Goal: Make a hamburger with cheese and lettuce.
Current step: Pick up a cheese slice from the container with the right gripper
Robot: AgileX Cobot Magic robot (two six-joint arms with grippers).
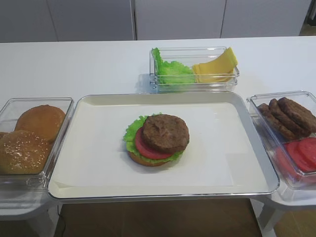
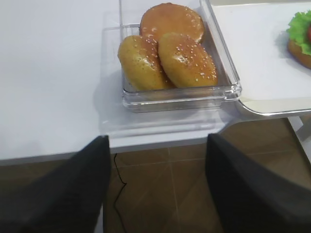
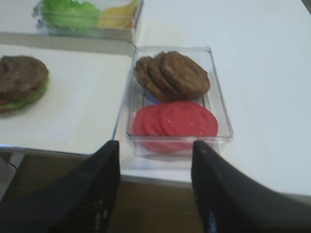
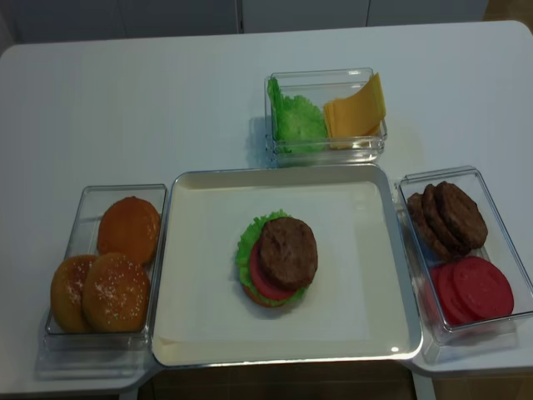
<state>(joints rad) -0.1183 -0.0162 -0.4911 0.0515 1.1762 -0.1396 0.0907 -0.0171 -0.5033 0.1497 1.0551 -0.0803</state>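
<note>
The hamburger (image 1: 159, 140) (image 4: 281, 259) sits mid-tray: tan bun, red tomato slice, brown patty on top. Its lettuce (image 1: 131, 134) (image 4: 246, 242) frills out green on the left of the stack. Yellow cheese slices (image 1: 216, 66) (image 4: 355, 108) lean together in the clear back container. In the right wrist view my right gripper (image 3: 155, 145) hangs open and empty off the table's front edge, before the patty box; the hamburger (image 3: 22, 82) lies far left. My left gripper (image 2: 158, 141) is open too, empty, over the floor before the bun box. Neither gripper appears in the high views.
A metal tray (image 1: 237, 170) holds the stack. A clear box of sesame buns (image 1: 30, 136) (image 2: 170, 53) is on the left. On the right a box holds patties (image 1: 289, 116) (image 3: 172, 73) and tomato slices (image 3: 175, 121). Loose green leaves (image 1: 173, 69) share the back container.
</note>
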